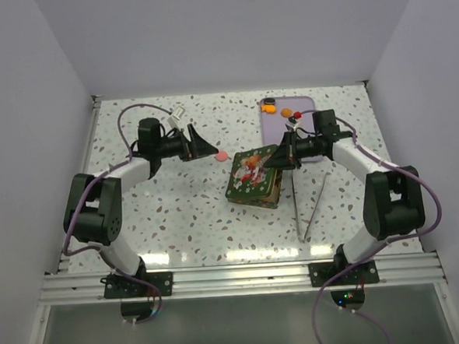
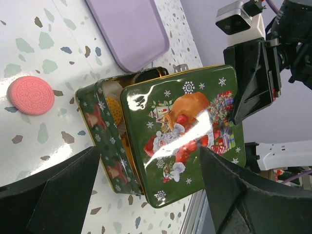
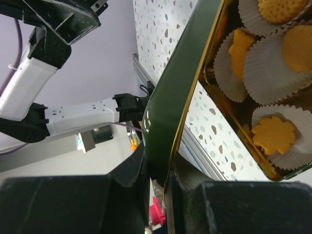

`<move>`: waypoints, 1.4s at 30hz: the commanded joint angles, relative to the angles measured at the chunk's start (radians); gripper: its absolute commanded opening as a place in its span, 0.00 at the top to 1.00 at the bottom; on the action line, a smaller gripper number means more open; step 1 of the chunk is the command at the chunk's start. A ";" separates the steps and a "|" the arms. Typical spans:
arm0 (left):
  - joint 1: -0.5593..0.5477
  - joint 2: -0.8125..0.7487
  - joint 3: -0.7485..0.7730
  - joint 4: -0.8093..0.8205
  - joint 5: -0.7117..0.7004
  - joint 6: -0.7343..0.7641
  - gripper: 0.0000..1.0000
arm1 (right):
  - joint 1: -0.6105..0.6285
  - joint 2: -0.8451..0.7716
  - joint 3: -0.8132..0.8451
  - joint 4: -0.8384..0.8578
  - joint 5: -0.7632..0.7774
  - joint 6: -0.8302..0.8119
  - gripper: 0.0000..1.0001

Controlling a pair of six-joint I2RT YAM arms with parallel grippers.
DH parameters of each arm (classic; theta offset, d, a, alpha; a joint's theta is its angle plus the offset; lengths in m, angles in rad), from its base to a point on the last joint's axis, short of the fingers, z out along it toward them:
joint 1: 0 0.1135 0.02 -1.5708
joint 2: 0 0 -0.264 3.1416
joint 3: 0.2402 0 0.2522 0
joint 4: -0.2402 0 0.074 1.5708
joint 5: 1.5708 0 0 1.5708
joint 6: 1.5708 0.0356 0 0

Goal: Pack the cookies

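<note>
top view
left gripper [image 1: 204, 145]: spread, well above the table [image 1: 177, 214], holding nothing
pink cookie [image 1: 222, 154]: flat on the table, just past the left fingertips and just left of the tin
tin [image 1: 267, 199]: green, mid-table, between the two arms
lid [image 1: 249, 171]: tilted above the tin
right gripper [image 1: 280, 159]: pinching the lid's right edge
tray [image 1: 278, 134]: purple, behind the tin; the right arm crosses its near corner
orange cookies [image 1: 286, 111]: loose on the tray's far end, a dark one beside them
tongs [image 1: 309, 206]: lying on the table right of the tin

left wrist view
left fingers [image 2: 53, 195]: two dark pads wide apart, nothing between them gripped
pink cookie [image 2: 30, 95]: on bare table, apart from the tin [image 2: 100, 141]
lid [image 2: 180, 141]: Santa picture, raised at an angle; a yellow cookie [image 2: 113, 109] shows in the gap
tray [image 2: 129, 31]: beyond the tin

right wrist view
right fingers [image 3: 126, 190]: pressed together on the lid's rim [image 3: 168, 112], one on each side
tin cookies [image 3: 273, 134]: orange, round and flower-shaped, each in a white paper cup [image 3: 229, 68] inside the tin
left arm [image 3: 29, 83]: beyond the lid
</note>
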 commanded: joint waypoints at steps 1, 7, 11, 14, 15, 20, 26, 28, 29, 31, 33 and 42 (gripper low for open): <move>-0.004 0.032 0.037 0.058 0.044 0.005 0.12 | -0.036 0.051 -0.018 0.078 0.013 -0.038 1.00; -0.010 0.084 0.045 0.082 0.083 -0.001 0.12 | -0.089 0.129 -0.001 -0.004 -0.005 -0.138 1.00; -0.023 0.124 0.053 0.082 0.115 0.006 0.12 | -0.117 0.178 -0.006 -0.043 -0.002 -0.196 1.00; -0.038 0.145 0.057 0.081 0.127 0.011 0.12 | -0.120 0.204 -0.006 -0.054 0.028 -0.207 1.00; -0.043 0.150 0.059 0.079 0.130 0.014 0.12 | -0.119 0.218 0.005 -0.069 0.042 -0.214 0.99; -0.078 0.188 0.091 -0.001 0.123 0.075 0.12 | -0.119 0.262 0.043 -0.139 0.085 -0.260 0.77; -0.102 0.208 0.096 -0.022 0.109 0.085 0.12 | -0.119 0.273 0.060 -0.179 0.133 -0.279 0.47; -0.106 0.213 0.097 -0.024 0.104 0.085 0.12 | -0.120 0.273 0.069 -0.190 0.145 -0.279 0.46; -0.107 0.216 0.097 -0.022 0.106 0.085 0.12 | -0.120 0.272 0.074 -0.205 0.150 -0.283 0.46; -0.109 0.219 0.102 -0.022 0.103 0.082 0.12 | -0.120 0.269 0.091 -0.227 0.177 -0.289 0.46; -0.109 0.220 0.106 -0.024 0.103 0.080 0.12 | -0.120 0.259 0.106 -0.268 0.197 -0.296 0.46; -0.118 0.233 0.120 -0.019 0.097 0.066 0.14 | -0.120 0.240 0.172 -0.420 0.317 -0.336 0.44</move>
